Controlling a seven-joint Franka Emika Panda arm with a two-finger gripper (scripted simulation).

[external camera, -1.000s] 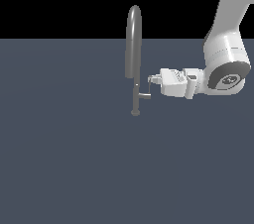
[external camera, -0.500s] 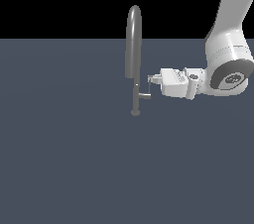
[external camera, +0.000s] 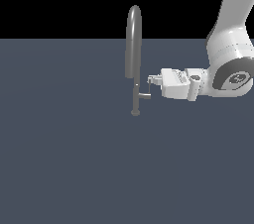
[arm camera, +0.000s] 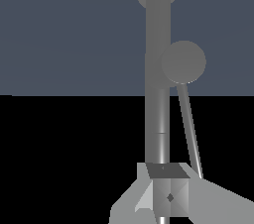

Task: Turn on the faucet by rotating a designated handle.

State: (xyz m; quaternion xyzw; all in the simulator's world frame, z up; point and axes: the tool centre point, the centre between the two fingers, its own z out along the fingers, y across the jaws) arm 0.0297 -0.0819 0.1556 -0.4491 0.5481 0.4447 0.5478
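Keep your white hand [external camera: 150, 80], grip state unclear, against the small grey L-shaped handle [external camera: 145, 94]; push steadily sideways.

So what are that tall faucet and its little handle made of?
The faucet looks like brushed grey metal: a soft sheen runs along its tube, though it is only a render. The handle shows the same dull grey, probably metal too.

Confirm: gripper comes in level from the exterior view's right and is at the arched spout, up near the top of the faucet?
Not quite. The gripper does come in level from the exterior view's right, but it sits at the handle, low on the faucet post near the base, well under the top of the arch. The exterior view shows it.
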